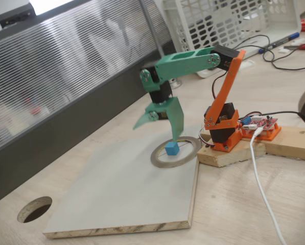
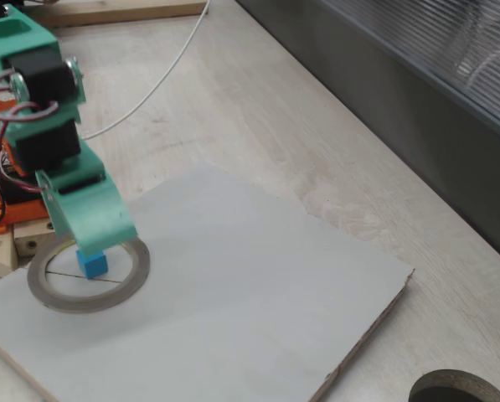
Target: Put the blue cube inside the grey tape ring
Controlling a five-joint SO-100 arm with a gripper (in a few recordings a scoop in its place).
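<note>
The blue cube (image 1: pixel 172 148) (image 2: pixel 92 264) rests on the board inside the grey tape ring (image 1: pixel 166 164) (image 2: pixel 65 300), near the ring's far side as a fixed view shows it. My green gripper (image 1: pixel 155 133) hangs just above the ring and is open: one finger (image 1: pixel 177 120) points down with its tip right over the cube, and the other sticks out to the left. I cannot tell whether that tip touches the cube. Seen from above, the broad green finger (image 2: pixel 90 213) covers part of the ring's rim.
The ring lies at a corner of a pale grey board (image 1: pixel 121 194) (image 2: pixel 233 301). The arm's orange base stands on a wooden block (image 1: pixel 229 155) beside it. There is a round hole (image 1: pixel 34 209) (image 2: pixel 459 389) in the tabletop. A white cable (image 1: pixel 259 173) trails toward the front, and a dark panel runs behind.
</note>
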